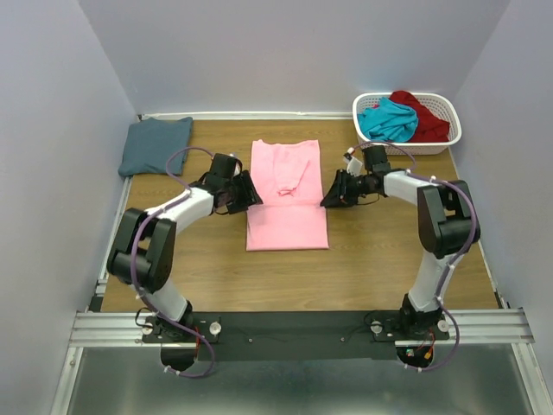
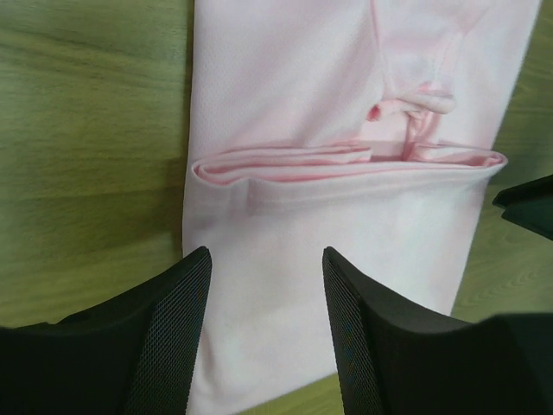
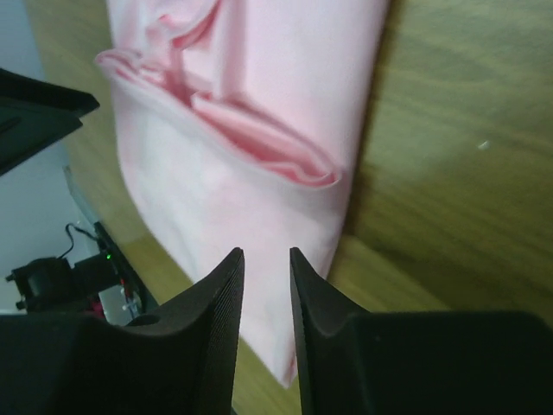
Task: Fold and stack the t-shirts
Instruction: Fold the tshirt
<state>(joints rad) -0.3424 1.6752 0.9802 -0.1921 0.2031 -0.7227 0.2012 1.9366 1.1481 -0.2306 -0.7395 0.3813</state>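
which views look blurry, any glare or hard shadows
top external: evenly lit and sharp, only soft shadows under the arms; left wrist: pink t-shirt fold in focus, table grain smeared; right wrist: softest, cloth and table both blurred; no harsh glare anywhere

two white-and-black arms bolted to one rail
the left arm (image 1: 177, 210) and right arm (image 1: 404, 186) have white links, black joints and looping purplish cables (image 1: 183, 152); both sit on a black plate (image 1: 294, 327) across an aluminium rail (image 1: 484, 327). the left claw (image 2: 266, 259) has matte black fingers (image 2: 177, 328), seemingly mesh-textured inside.
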